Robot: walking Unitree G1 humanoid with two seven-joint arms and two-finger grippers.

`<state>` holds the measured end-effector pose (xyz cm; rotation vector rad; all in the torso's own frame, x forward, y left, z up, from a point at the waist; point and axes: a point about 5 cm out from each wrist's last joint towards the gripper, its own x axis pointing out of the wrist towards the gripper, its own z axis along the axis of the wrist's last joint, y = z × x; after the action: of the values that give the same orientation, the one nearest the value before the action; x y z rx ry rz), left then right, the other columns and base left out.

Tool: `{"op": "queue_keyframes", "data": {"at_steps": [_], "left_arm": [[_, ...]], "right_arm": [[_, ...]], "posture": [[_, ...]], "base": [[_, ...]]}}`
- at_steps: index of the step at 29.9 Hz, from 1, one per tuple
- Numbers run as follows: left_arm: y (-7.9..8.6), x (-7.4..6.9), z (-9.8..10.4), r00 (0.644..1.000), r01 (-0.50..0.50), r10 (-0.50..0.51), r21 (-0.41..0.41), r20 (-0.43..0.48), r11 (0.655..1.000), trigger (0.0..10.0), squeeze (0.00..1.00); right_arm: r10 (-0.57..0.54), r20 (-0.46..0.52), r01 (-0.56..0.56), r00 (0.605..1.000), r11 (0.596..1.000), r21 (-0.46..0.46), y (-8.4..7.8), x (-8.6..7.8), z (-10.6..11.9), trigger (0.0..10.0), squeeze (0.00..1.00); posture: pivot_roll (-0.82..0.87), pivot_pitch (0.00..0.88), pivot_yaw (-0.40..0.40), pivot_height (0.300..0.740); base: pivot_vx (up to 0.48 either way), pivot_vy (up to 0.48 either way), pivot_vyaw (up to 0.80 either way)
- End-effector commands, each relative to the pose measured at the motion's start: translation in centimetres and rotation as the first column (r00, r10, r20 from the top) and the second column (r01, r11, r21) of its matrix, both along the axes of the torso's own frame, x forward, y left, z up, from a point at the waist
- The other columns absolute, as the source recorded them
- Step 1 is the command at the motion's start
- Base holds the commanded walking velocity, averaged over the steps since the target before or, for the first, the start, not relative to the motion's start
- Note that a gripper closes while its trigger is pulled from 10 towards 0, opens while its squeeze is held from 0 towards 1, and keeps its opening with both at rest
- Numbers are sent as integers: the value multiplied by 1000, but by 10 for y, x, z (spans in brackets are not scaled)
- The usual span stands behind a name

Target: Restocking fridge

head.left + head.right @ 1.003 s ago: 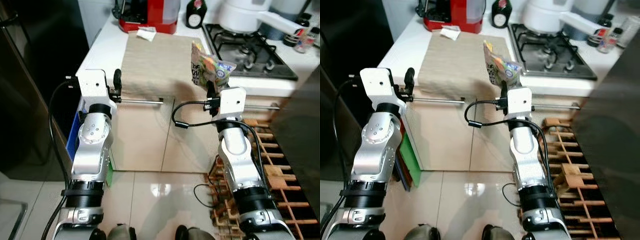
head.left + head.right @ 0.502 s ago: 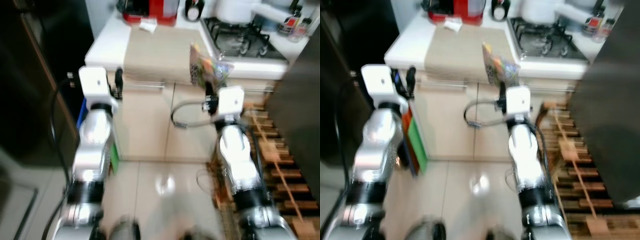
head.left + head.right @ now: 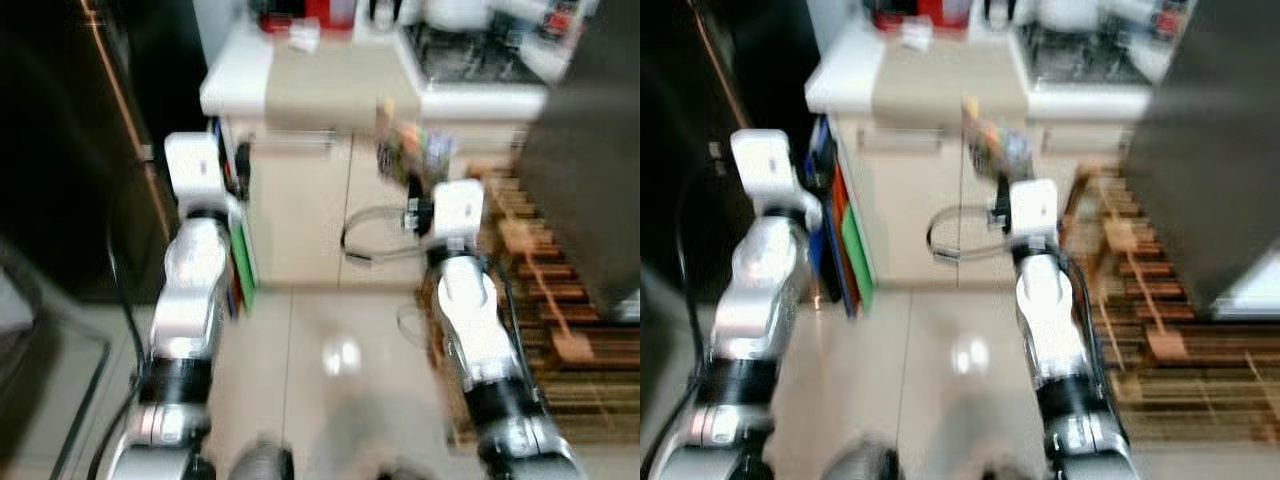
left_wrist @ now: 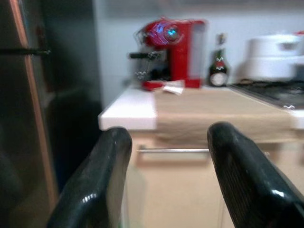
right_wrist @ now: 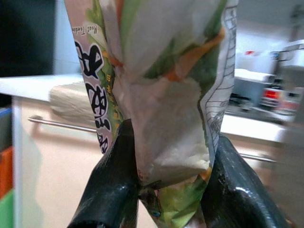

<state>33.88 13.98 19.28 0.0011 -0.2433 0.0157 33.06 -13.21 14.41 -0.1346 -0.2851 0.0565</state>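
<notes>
My right gripper is shut on the lower end of a crinkled, green-and-white printed food bag. The bag stands upright above that gripper, in front of the cream cabinet. My left gripper is open with nothing between its fingers. It is held up level with the cabinet's handle, near the counter's left corner. A tall dark fridge front stands to my left. The eye views are blurred.
A white counter carries a beige mat, a red coffee machine and a gas hob. Coloured boards lean beside the cabinet. A wooden rack lies on the floor at right, under a dark panel.
The whole view has shifted: the counter now lies farther off and higher in the picture, so the camera has moved back. Both arms hold the same pose, bag still gripped.
</notes>
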Motion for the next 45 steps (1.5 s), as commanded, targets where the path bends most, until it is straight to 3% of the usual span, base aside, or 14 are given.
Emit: {"op": "queue_keyframes", "data": {"at_steps": [1, 10, 23, 45], "left_arm": [[5, 0, -1, 1000, -20, 20, 7, -2, 1000, 10000, 0], [3, -5, -12, 1000, 12, -12, -10, -28, 1000, 10000, 0], [6, -9, -36, 993, 7, -9, -16, -117, 1000, 10000, 0], [16, 2, -47, 983, -71, 61, -56, -171, 996, 10000, 0]], "right_arm": [[10, 28, -10, 1000, 1000, 16, 2, 1, 8, 0, 0], [24, -19, -24, 1000, 1000, 5, -2, -4, -2, 0, 0], [-4, -89, 6, 996, 1000, 15, -16, -11, -16, 0, 0], [8, -104, -9, 995, 1000, -7, -17, -14, -20, 0, 0]], "posture": [[-9, 14, 16, 740], [-21, 18, 23, 740], [-38, 20, 22, 740], [-50, 0, 25, 740]], "base": [[-315, 0, 0], [-35, -28, 0], [0, -480, 0], [81, -444, 0]]}}
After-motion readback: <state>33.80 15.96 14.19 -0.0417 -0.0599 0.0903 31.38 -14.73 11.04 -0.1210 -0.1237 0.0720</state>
